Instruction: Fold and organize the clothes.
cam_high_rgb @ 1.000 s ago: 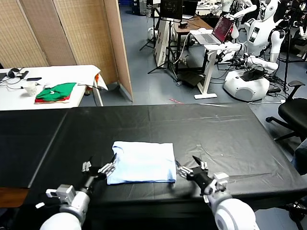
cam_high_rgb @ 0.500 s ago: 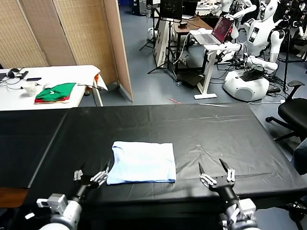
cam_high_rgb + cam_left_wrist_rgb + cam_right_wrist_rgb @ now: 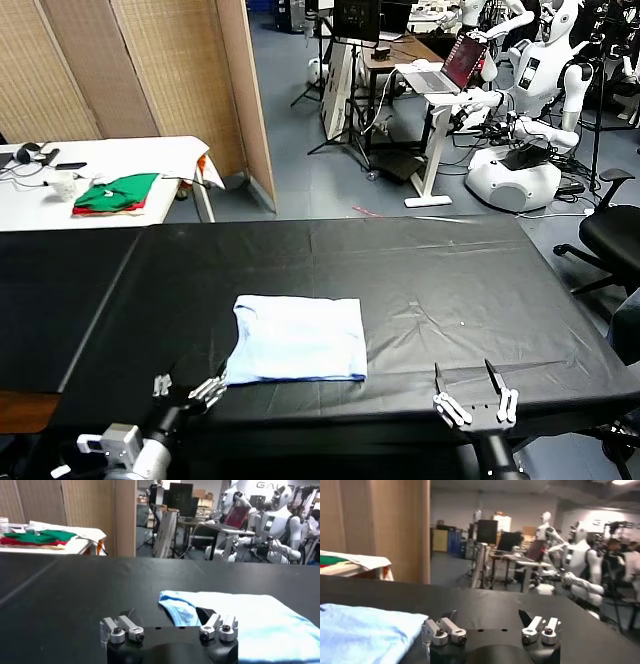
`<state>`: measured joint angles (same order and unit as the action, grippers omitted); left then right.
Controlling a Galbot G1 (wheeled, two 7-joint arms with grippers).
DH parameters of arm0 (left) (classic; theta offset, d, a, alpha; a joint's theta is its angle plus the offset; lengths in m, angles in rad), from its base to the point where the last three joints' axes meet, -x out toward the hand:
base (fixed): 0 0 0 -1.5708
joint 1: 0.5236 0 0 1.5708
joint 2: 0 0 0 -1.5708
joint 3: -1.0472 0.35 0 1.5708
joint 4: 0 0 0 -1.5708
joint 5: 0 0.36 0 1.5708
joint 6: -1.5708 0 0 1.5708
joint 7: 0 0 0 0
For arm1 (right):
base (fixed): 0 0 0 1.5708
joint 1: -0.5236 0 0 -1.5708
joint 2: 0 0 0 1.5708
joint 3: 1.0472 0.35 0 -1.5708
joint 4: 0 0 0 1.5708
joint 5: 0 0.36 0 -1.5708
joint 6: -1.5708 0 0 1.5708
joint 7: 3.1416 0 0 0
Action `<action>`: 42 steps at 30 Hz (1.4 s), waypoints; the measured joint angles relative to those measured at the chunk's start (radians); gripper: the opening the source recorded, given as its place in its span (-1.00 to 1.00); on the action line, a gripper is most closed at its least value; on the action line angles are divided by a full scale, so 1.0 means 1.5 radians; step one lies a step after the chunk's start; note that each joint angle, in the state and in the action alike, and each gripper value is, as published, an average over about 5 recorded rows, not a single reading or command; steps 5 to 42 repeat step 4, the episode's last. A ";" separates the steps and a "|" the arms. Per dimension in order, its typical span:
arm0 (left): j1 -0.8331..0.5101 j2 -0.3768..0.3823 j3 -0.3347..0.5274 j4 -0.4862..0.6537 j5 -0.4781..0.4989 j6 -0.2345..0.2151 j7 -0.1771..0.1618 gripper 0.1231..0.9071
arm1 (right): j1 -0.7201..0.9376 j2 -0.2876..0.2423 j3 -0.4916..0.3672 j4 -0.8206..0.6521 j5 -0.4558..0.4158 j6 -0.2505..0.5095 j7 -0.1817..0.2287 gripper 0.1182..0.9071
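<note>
Black cloth covers the big table (image 3: 450,270), and the pale blue T-shirt (image 3: 297,338) lies folded flat near its front edge, a bit left of centre. Left gripper (image 3: 186,388) sits just off the shirt's front-left corner, jaws spread wide, holding nothing. Right gripper (image 3: 474,398) hangs well right of the shirt at the table's edge, also wide open and empty. Looks like light, floppy cotton, so I'd pinch at the corners or hem.
</note>
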<state>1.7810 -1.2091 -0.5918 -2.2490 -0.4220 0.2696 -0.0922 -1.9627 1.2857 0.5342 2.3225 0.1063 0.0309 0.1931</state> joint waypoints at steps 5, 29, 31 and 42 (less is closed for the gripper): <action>0.005 -0.001 -0.001 -0.002 0.004 0.001 0.000 1.00 | -0.016 0.002 -0.001 0.000 -0.001 0.005 0.000 1.00; 0.005 -0.001 -0.001 -0.002 0.004 0.001 0.000 1.00 | -0.016 0.002 -0.001 0.000 -0.001 0.005 0.000 1.00; 0.005 -0.001 -0.001 -0.002 0.004 0.001 0.000 1.00 | -0.016 0.002 -0.001 0.000 -0.001 0.005 0.000 1.00; 0.005 -0.001 -0.001 -0.002 0.004 0.001 0.000 1.00 | -0.016 0.002 -0.001 0.000 -0.001 0.005 0.000 1.00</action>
